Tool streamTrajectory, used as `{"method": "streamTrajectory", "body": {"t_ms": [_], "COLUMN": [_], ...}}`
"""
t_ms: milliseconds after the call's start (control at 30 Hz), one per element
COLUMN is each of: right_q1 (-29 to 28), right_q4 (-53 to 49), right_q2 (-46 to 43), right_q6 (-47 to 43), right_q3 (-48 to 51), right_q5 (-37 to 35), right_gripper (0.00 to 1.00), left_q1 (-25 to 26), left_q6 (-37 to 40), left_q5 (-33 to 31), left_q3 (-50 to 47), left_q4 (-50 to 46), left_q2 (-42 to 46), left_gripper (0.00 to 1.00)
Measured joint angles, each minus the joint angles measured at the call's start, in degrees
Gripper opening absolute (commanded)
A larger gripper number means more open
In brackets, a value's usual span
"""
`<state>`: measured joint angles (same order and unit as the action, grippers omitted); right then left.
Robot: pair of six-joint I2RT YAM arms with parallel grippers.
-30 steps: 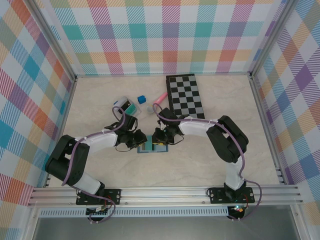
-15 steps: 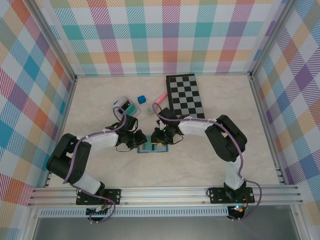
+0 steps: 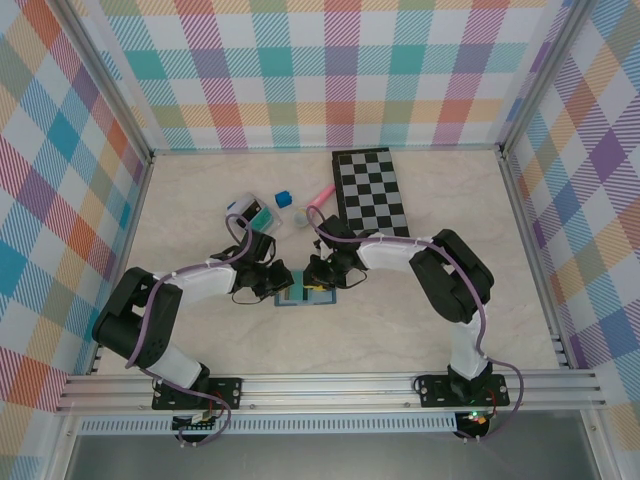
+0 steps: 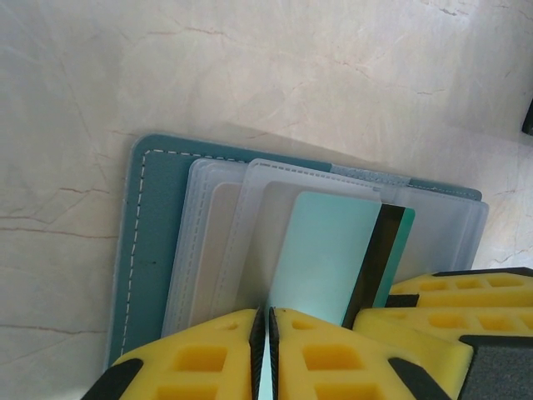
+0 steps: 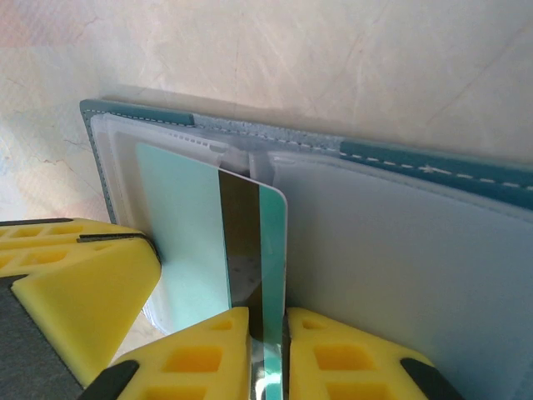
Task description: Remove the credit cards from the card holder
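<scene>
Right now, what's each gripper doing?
Left gripper: shut at the card holder; what it pinches cannot be told.
Right gripper: closing on the teal credit card.

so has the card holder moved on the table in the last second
No. In the top view the card holder keeps the same spot and gap to the chessboard as a second ago.
</scene>
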<state>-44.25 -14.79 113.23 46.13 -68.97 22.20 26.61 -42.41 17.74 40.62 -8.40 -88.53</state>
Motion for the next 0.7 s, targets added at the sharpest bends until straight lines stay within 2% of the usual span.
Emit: {"method": "streamTrajectory", "body": {"t_ms": [100,200,700], "right_q1": [0.0,0.0,0.7], "right_q4": [1.0,1.8,5.8], "right_q2": [0.0,-0.2,-12.0], "right_q6": [0.1,-0.2,-3.5], "right_q3": [0.4,0.8,11.3], "right_q5": [0.0,-0.2,-4.3], "right_gripper": [0.06,0.0,0.0], "left_q1": [0.0,0.0,-0.4], "left_q6": [0.0,-0.1,-1.7], "left_q5": [-0.9,-1.4,-1.0], "left_q3": [-0.2,-0.3,-0.7], "left_q4": [-0.1,-0.1,-0.8], "left_q2": [0.4,0.9,4.4], "left_gripper": [0.15,0.22,0.52]}}
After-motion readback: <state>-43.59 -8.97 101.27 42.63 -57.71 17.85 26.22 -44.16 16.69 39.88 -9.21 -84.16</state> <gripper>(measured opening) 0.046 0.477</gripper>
